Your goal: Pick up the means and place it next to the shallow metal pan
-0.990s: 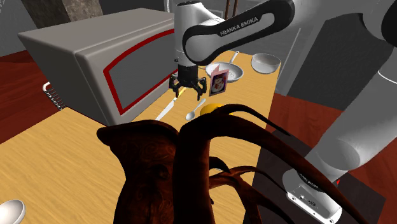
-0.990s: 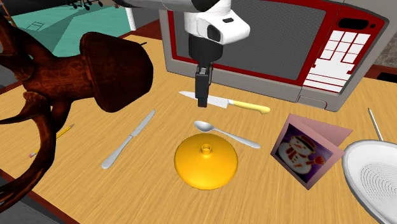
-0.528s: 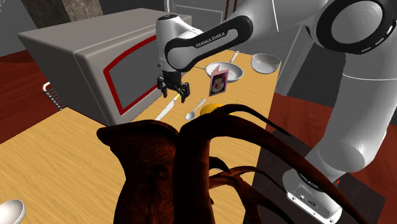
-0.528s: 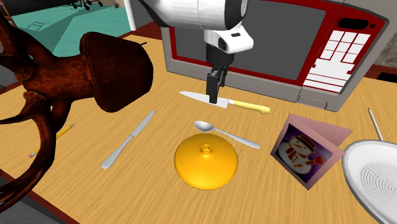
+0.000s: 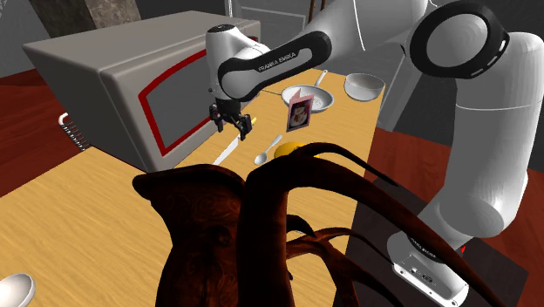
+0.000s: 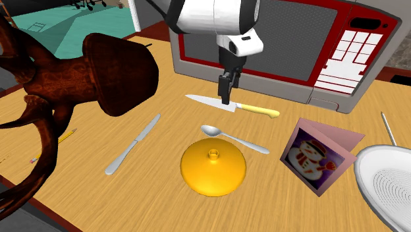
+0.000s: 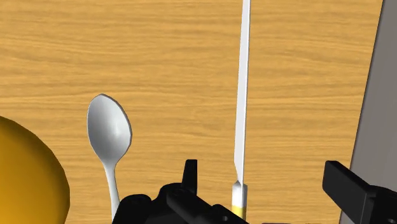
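Open black gripper (image 6: 227, 99) has shifted along the steel-bladed, yellow-handled knife (image 6: 204, 101) towards its handle, fingers astride it and grasping nothing. The knife lies flat on the wooden table (image 6: 151, 191), close before the grey, red-trimmed microwave (image 6: 296, 39). Bare wood separates it from the silver spoon (image 6: 234, 137). The white arm points the hand straight down.

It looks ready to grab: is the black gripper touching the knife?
Apart. In the wrist view the open gripper straddles the knife, with wooden table showing on both sides.
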`<state>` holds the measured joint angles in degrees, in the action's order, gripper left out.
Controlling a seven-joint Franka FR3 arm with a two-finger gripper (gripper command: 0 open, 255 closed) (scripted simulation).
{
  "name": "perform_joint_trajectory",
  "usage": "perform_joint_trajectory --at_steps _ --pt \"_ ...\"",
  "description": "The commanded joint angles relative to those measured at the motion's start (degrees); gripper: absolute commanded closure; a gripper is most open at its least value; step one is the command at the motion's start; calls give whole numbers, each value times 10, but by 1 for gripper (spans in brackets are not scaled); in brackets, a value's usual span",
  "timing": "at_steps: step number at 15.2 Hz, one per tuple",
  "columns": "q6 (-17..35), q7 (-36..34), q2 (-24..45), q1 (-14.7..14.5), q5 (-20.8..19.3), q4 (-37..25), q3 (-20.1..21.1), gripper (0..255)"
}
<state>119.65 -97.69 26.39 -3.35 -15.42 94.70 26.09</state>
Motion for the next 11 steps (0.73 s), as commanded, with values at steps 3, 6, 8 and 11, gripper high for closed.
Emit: perform_joint_trajectory --at_steps 3,6,8,11 --pt "27 -2 28 1 -3 19 -8 0" --pt "27 -2 28 0 -2 19 -9 0" --pt "28 -1 27 -1 -2 19 -10 0" --pt "21 -4 38 -7 -5 3 -11 255"
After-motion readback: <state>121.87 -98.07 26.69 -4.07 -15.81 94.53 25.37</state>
